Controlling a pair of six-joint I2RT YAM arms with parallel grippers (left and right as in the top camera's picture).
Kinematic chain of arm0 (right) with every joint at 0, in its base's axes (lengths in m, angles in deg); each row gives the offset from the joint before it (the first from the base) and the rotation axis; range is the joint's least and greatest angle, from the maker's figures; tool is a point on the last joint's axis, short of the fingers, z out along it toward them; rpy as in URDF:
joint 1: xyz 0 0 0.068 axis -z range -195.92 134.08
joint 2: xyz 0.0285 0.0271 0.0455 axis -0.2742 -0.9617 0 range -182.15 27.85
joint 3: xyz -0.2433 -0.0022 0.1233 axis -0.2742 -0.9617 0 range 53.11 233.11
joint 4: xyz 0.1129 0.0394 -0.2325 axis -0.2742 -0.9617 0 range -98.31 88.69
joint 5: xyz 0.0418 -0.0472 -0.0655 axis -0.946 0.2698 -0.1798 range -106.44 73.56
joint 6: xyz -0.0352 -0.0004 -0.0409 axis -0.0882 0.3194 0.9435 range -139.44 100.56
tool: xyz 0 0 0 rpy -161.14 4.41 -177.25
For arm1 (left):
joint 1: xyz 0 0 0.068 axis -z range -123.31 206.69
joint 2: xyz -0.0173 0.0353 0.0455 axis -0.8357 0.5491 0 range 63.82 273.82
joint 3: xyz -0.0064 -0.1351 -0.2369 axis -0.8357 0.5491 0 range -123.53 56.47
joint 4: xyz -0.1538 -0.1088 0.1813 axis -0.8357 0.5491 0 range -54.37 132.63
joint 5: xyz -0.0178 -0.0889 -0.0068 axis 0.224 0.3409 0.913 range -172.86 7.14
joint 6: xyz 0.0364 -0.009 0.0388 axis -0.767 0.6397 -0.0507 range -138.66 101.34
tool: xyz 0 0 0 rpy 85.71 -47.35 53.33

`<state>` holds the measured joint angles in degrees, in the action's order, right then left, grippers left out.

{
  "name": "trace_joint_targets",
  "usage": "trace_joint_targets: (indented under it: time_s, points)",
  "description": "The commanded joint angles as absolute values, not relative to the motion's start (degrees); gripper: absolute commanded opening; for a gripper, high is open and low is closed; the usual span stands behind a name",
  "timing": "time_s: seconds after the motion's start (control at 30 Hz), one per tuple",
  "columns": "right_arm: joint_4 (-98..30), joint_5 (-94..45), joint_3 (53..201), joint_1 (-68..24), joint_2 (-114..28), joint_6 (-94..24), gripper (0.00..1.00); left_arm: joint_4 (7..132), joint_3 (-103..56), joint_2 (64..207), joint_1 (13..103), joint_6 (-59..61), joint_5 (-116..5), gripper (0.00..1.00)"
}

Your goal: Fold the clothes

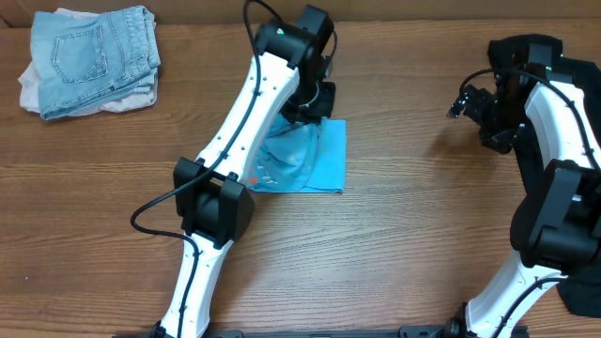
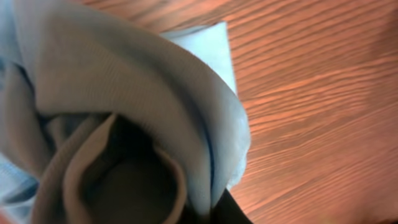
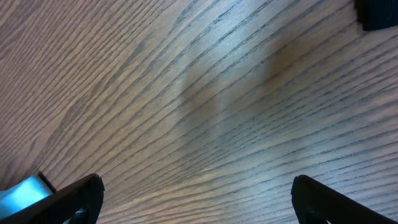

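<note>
The sky-blue T-shirt (image 1: 315, 155) lies partly folded at the table's middle, its red-orange mark and white lettering showing by the left arm. My left gripper (image 1: 305, 111) is at the shirt's far edge, shut on a bunched fold of the blue cloth (image 2: 143, 93), which fills the left wrist view. My right gripper (image 1: 462, 101) is open and empty over bare wood (image 3: 196, 186), well right of the shirt. A corner of the blue shirt (image 3: 18, 193) shows at the right wrist view's lower left. A dark cloth, perhaps the black shirt (image 1: 580, 296), lies at the lower right edge.
A pile of folded light denim jeans (image 1: 94, 52) on a pale garment sits at the table's far left corner. Bare wooden tabletop (image 1: 413, 216) lies between the two arms and in front of the shirt.
</note>
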<state>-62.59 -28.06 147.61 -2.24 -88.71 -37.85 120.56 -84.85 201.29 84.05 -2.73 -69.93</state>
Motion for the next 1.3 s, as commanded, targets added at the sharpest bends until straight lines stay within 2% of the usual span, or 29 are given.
trace_joint_targets:
  time_s: [0.0, 0.07, 0.1, 0.2, 0.27, 0.43, 0.57, 0.63, 0.77, 0.83, 0.93, 1.27]
  points:
    - [-62.37, -28.08, 148.74, -2.44, -87.02, -38.29, 1.00, 118.66, -81.35, 199.48, 84.77, -2.76, -66.04, 0.22]
    - [-62.37, -28.10, 148.74, -2.44, -87.02, -38.29, 1.00, 117.48, -79.12, 199.48, 84.90, -2.78, -66.06, 0.36]
    - [-62.37, -28.10, 148.74, -2.44, -87.02, -38.29, 1.00, 117.02, -78.14, 199.48, 84.90, -2.78, -66.04, 0.51]
    - [-62.37, -28.10, 148.74, -2.44, -87.02, -38.29, 1.00, 115.97, -75.89, 199.48, 84.90, -2.80, -65.71, 0.56]
    - [-62.37, -28.10, 148.74, -2.44, -87.02, -38.29, 1.00, 115.90, -75.67, 199.48, 84.90, -3.52, -64.58, 0.64]
    - [-62.37, -28.10, 148.74, -2.44, -87.02, -38.29, 1.00, 116.08, -76.32, 199.44, 84.83, -6.23, -60.34, 0.64]
    - [-62.39, -28.10, 148.74, -2.44, -87.02, -38.29, 1.00, 120.93, -79.56, 198.96, 84.00, -6.23, -66.20, 0.67]
    - [-62.39, -28.10, 148.74, -2.44, -87.02, -38.29, 1.00, 125.08, -82.38, 198.58, 83.17, -5.34, -74.13, 0.71]
    - [-62.37, -28.10, 148.74, -2.44, -87.02, -38.29, 1.00, 132.27, -86.01, 198.56, 80.68, -2.84, -85.69, 0.88]
    - [-62.37, -28.10, 148.74, -2.44, -87.02, -38.29, 1.00, 132.45, -85.26, 198.56, 79.35, -4.42, -82.83, 0.92]
    - [-62.37, -28.10, 148.74, -2.44, -87.02, -38.29, 1.00, 132.18, -82.70, 198.67, 78.01, -8.29, -74.63, 0.91]
    - [-62.37, -28.10, 148.74, -2.44, -87.02, -38.29, 1.00, 119.88, -70.29, 198.69, 81.23, -9.71, -71.86, 0.90]
